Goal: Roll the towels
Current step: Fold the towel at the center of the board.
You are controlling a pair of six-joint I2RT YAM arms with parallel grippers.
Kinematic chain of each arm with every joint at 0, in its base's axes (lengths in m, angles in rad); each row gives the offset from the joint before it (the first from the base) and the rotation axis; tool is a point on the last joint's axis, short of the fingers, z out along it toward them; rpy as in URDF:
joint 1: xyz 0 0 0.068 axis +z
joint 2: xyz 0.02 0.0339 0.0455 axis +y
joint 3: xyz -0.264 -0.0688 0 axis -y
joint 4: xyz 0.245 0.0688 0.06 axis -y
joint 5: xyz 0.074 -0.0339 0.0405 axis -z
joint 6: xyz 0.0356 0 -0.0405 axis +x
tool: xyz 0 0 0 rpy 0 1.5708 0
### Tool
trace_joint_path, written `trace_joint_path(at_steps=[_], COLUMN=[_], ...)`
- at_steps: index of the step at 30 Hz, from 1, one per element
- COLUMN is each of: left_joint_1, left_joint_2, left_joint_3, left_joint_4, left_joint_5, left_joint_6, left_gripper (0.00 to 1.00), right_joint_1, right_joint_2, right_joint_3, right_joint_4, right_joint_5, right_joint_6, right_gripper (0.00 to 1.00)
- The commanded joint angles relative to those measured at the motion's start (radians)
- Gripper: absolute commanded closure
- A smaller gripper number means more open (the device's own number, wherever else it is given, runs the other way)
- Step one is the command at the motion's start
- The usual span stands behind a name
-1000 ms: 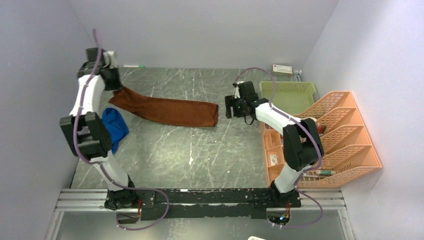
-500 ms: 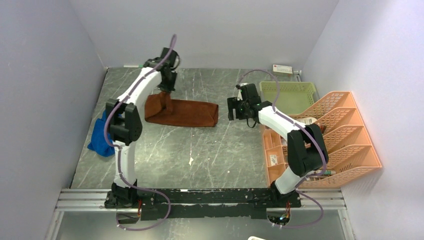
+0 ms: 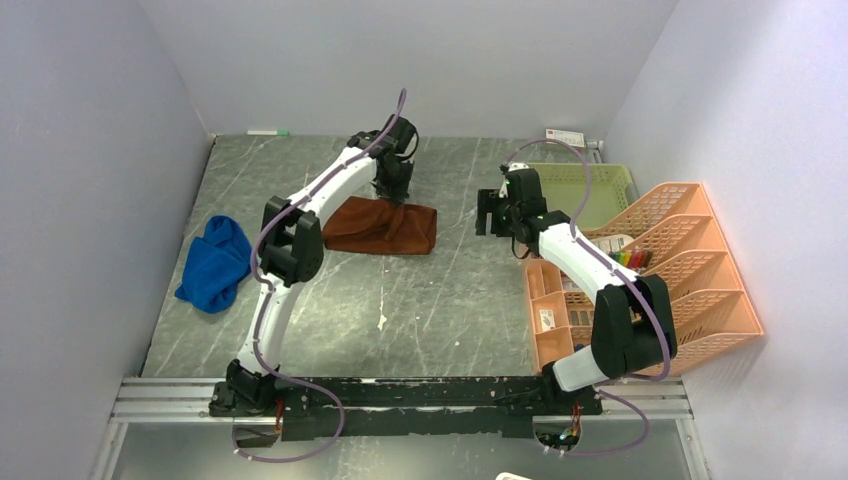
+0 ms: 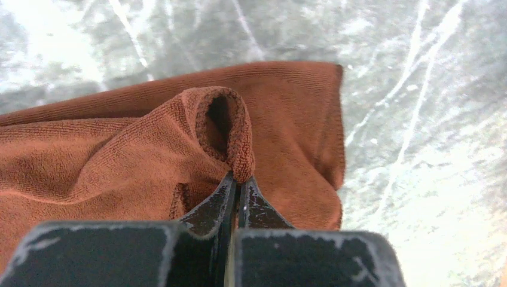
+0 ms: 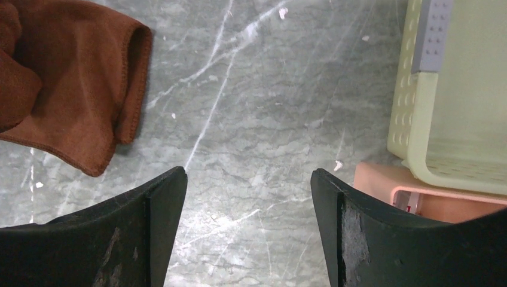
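The rust-brown towel lies folded over on itself at the table's middle back. My left gripper is shut on its hemmed edge, holding that end doubled over the rest of the towel. The blue towel lies crumpled at the left of the table, apart from both grippers. My right gripper is open and empty, hovering over bare table to the right of the brown towel, whose right end shows in the right wrist view.
A pale green basket stands at the back right; its corner shows in the right wrist view. Orange file trays line the right side. A marker lies by the back wall.
My left gripper has carried the brown towel's left end rightward, folding the towel over itself into a shorter shape. My right gripper has drifted right and a little back.
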Motion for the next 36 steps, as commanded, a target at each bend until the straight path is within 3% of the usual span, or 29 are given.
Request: trace_joint_path(at_steps=[1, 4, 8, 14, 19, 24, 30, 36], left_joint_1=[-0.023, 0.007, 0.112, 0.405, 0.553, 0.607, 0.634, 0.629], left_joint_2=[0.013, -0.060, -0.271, -0.515, -0.606, -0.620, -0.539, -0.580], left_joint_3=[0.064, -0.021, -0.239, -0.453, -0.519, -0.567, -0.546, -0.588], left_joint_4=[-0.046, -0.023, 0.088, 0.162, 0.201, 0.300, 0.294, 0.345], left_joint_5=[0.096, 0.091, 0.141, 0.180, 0.014, -0.124, -0.242, -0.210], left_joint_6=[-0.039, -0.038, -0.020, 0.154, 0.377, 0.566, 0.686, 0.746], left_gripper=[0.93, 0.93, 0.93, 0.93, 0.93, 0.93, 0.93, 0.93], right_joint_1=[-0.014, -0.016, -0.017, -0.017, -0.017, -0.015, -0.016, -0.016], right_joint_2=[-0.022, -0.031, -0.033, -0.024, -0.020, -0.013, -0.021, -0.026], right_joint_3=[-0.028, -0.034, -0.031, -0.029, -0.019, -0.002, 0.006, 0.001], right_joint_4=[0.008, 0.010, 0.011, 0.017, 0.011, 0.003, -0.020, -0.028], right_joint_5=[0.014, 0.010, -0.005, -0.043, -0.066, -0.075, -0.078, -0.082], right_joint_6=[0.008, 0.008, 0.004, 0.008, 0.007, 0.001, -0.008, -0.014], right_gripper=[0.23, 0.23, 0.23, 0.23, 0.23, 0.23, 0.22, 0.21])
